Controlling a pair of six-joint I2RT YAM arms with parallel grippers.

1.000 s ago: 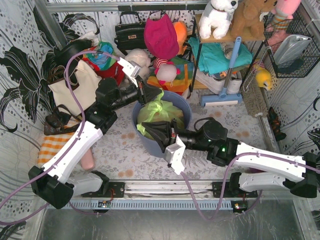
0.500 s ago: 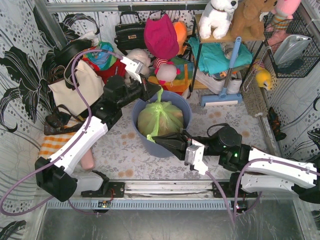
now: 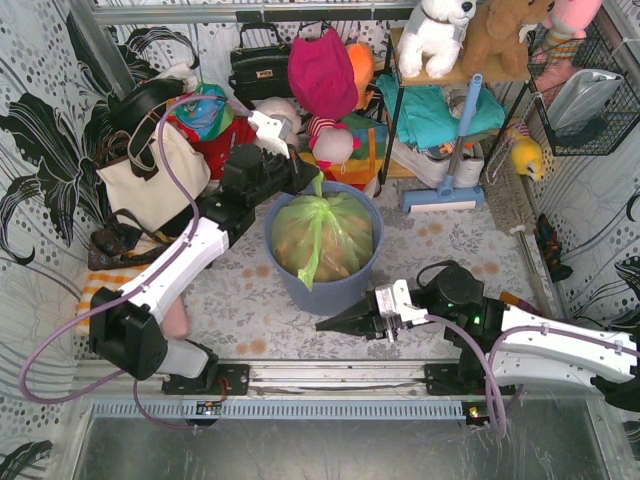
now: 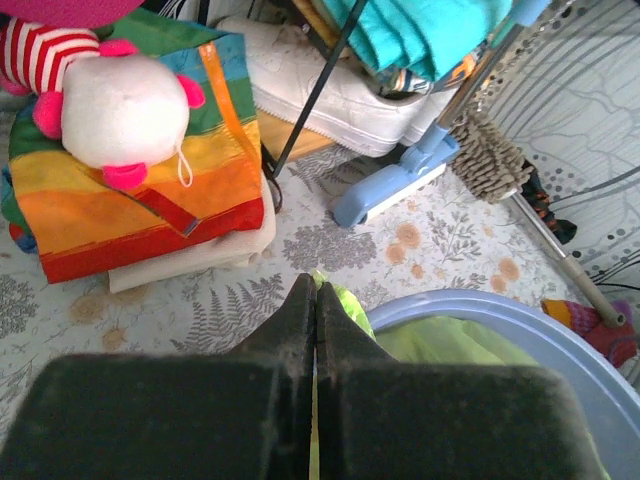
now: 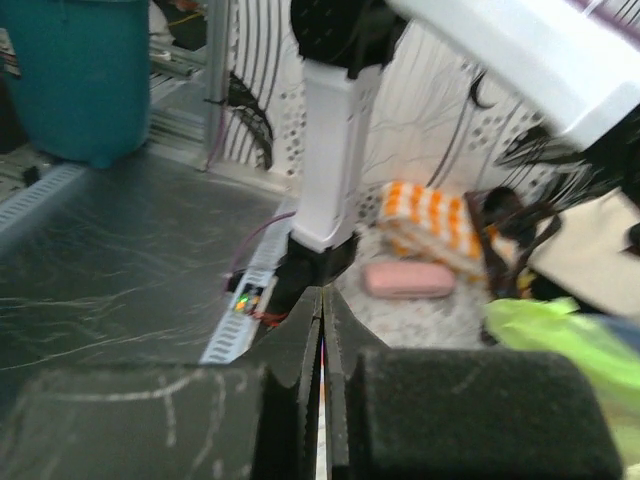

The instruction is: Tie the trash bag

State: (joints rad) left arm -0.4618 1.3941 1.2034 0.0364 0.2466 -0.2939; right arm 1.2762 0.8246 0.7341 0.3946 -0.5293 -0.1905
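Two pincers, both closed. At left, left gripper (image 3: 304, 177) by the far rim of the round blue-grey bin (image 3: 340, 292), pinched onto an upright tail of the trash bag (image 3: 322, 235). Centre: bag seated inside the bin, tan paper showing through. At right, right gripper (image 3: 326, 325) pressed together on nothing, raised before the bin, apart from the bag.

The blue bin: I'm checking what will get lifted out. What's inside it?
The trash bag fills the bin, green and translucent, with crumpled tan paper showing through. The bag's lower part and the bin's floor are hidden by the bin's wall.
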